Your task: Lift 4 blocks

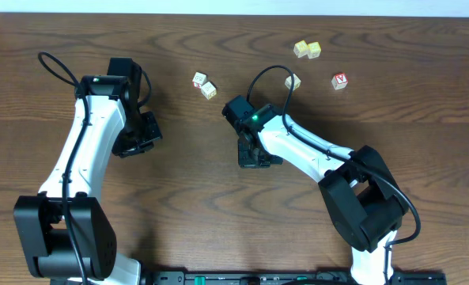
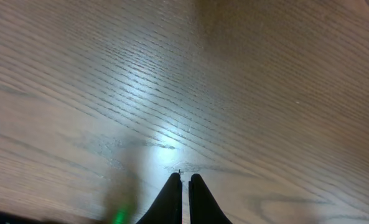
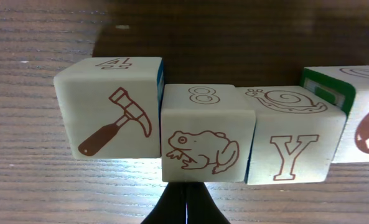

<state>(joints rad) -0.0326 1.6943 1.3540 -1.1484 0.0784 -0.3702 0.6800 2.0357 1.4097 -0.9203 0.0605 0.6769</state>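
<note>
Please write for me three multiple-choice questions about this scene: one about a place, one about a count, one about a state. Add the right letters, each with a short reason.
1. In the right wrist view, which block is straight ahead of the right gripper?
A. hammer block
B. frog block
C. Y block

2. How many blocks form the row in that view?
A. two
B. three
C. four

3. How is the left gripper?
A. shut, holding nothing
B. wide open
C. shut on a block

Answers:
1 B: the frog block stands directly before the closed fingertips.
2 C: the hammer, frog and Y blocks, plus the ball block cut by the right edge.
3 A: its fingers nearly meet over bare table.
</note>
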